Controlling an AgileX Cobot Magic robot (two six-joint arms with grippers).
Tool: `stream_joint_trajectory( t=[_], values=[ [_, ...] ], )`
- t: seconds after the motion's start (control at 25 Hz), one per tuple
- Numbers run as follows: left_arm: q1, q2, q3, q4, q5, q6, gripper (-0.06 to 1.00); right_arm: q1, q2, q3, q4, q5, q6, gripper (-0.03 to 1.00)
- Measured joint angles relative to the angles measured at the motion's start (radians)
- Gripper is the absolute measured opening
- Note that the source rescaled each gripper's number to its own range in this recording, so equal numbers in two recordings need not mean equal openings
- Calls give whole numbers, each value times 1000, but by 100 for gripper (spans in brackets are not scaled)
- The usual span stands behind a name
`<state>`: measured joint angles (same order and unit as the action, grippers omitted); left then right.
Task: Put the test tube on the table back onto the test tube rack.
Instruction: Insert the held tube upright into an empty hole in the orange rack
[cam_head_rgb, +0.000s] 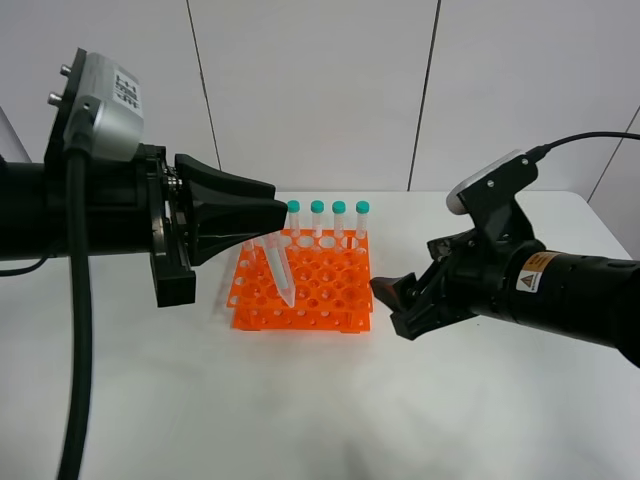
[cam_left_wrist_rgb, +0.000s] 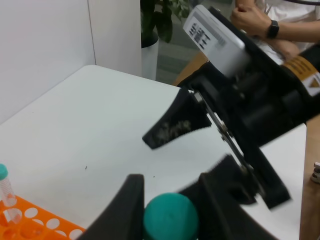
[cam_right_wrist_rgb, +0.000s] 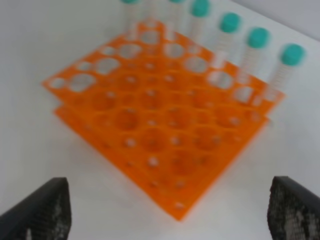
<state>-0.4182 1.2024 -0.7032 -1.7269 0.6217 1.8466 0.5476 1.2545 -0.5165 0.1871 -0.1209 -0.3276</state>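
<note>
The test tube (cam_head_rgb: 279, 270) hangs tilted in the left gripper (cam_head_rgb: 272, 224), pointed tip down over the left part of the test tube rack (cam_head_rgb: 325, 300). From the high camera the tip appears against the top plate, though it has not entered a hole and still hovers well above the rack. That view hides the top of the tube behind the black fingers. The left wrist view shows it instead: the teal cap (cam_left_wrist_rgb: 170, 218) sits pinched between the two fingers (cam_left_wrist_rgb: 125, 207), which are closed tight on it.

The orange rack stands on the white table (cam_head_rgb: 300, 410). The high camera shows four capped tubes (cam_head_rgb: 339, 216) upright along its back row. The right wrist view, though blurred, shows the row running further, with perhaps six teal tops (cam_right_wrist_rgb: 258, 37).

The right gripper (cam_head_rgb: 398, 300) is raised, just beside the rack's right edge, with its jaws spread wide and nothing between them. In its own wrist view the two fingertips (cam_right_wrist_rgb: 47, 210) frame the rack (cam_right_wrist_rgb: 160, 135) from either side.
</note>
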Motion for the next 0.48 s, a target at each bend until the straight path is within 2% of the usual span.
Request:
stream_joint_trajectory(
  t=[0.48],
  values=[
    [0,0,0,0,-1,1,0,-351,0,0,0,9,-20,96]
  ],
)
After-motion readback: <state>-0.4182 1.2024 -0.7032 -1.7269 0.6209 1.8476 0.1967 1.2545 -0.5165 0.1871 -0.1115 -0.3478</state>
